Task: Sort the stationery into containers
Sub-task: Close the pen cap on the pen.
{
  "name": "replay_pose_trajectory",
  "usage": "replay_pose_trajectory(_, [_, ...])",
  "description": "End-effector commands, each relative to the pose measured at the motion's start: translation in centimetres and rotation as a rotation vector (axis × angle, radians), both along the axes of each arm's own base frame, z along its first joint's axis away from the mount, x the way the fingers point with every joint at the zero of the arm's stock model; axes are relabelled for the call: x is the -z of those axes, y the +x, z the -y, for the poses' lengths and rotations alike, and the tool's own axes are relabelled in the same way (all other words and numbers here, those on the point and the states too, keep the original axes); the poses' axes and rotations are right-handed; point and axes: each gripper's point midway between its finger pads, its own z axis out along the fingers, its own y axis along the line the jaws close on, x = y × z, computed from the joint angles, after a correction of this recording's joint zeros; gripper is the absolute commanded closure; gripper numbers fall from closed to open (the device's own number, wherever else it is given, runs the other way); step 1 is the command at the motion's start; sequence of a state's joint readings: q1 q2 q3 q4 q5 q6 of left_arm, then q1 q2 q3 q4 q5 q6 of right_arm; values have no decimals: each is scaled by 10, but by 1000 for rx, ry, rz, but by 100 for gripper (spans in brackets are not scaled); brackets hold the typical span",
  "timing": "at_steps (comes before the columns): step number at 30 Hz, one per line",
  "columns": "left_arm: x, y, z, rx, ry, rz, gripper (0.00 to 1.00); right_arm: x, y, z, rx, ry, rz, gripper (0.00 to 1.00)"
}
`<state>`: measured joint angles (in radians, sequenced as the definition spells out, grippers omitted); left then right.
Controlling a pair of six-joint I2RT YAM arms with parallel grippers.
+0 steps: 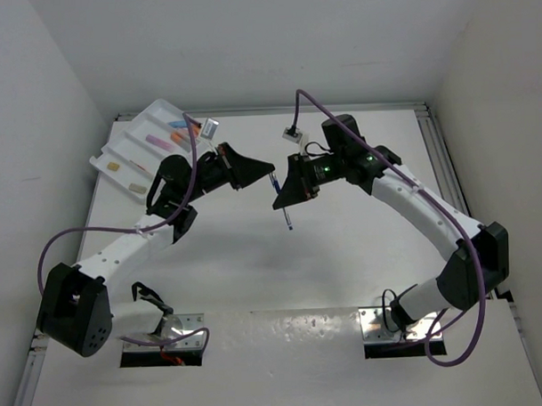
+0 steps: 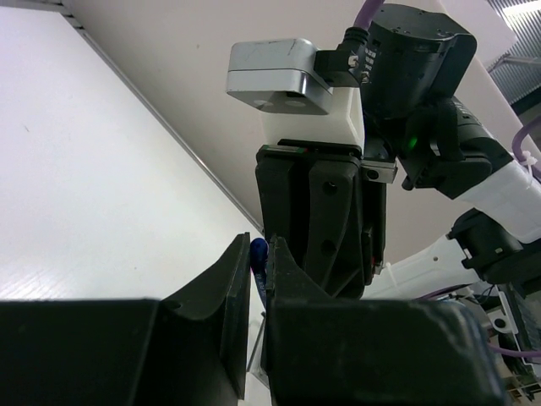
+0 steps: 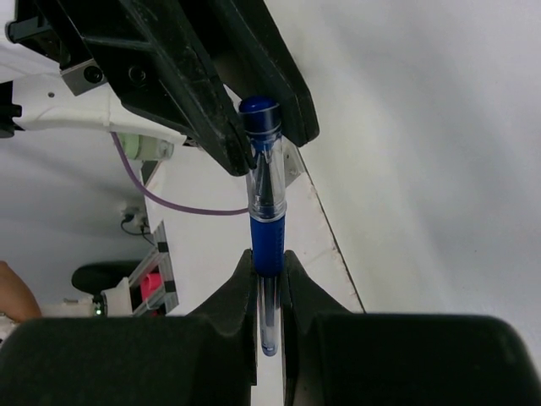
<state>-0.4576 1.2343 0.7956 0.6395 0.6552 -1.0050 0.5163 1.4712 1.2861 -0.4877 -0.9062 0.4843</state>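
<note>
A blue pen [image 1: 282, 203] with a clear barrel hangs in mid-air above the table's middle, held between both grippers. My right gripper [image 1: 287, 199] is shut on its blue grip section [image 3: 268, 245]. My left gripper [image 1: 268, 168] is closed on the capped end [image 2: 259, 250], its fingers [image 3: 221, 127] on either side of the cap. The white divided tray [image 1: 130, 128] lies at the far left. It holds pink [image 1: 167, 144] and orange [image 1: 179, 126] markers, a thin red pen [image 1: 138, 166] and beige erasers [image 1: 137, 185].
White walls close the table on the left, back and right. A purple cable [image 1: 103, 231] trails along the left arm, another [image 1: 464, 250] along the right arm. The right gripper's body [image 2: 325, 228] fills the space just in front of my left fingers.
</note>
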Motion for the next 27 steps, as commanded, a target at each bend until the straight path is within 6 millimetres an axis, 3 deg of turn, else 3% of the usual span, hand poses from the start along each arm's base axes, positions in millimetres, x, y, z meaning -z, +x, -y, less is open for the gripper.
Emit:
replay_pose_trajectory(1, [56, -89, 30, 404, 125, -161, 100, -98, 64, -6, 93, 206, 431, 100])
replay_pose_trajectory(6, [52, -87, 31, 404, 123, -142, 100, -102, 67, -3, 101, 210, 435, 100])
replay_pose_trajectory(9, [44, -70, 27, 359, 138, -110, 96, -98, 63, -2, 98, 205, 431, 100])
replay_pose_trajectory(13, [20, -31, 9, 253, 129, -48, 79, -83, 55, 2, 94, 179, 405, 100])
replay_pose_trajectory(16, [-3, -9, -3, 204, 123, 6, 72, -76, 51, 6, 95, 168, 399, 100])
replay_pose_trajectory(18, [-14, -2, -7, 193, 114, 33, 69, -72, 50, 9, 102, 161, 392, 100])
replay_pose_trajectory(20, [-30, 5, -14, 171, 103, 72, 59, -70, 51, 12, 112, 155, 388, 100])
replay_pose_trajectory(21, [-34, 7, -18, 159, 101, 83, 47, -69, 51, 13, 115, 153, 387, 100])
replay_pose_trajectory(22, [-42, 10, -20, 143, 96, 99, 42, -69, 52, 15, 119, 152, 387, 100])
replay_pose_trajectory(27, [-62, 20, -40, 60, 75, 138, 32, -64, 49, 16, 116, 150, 375, 100])
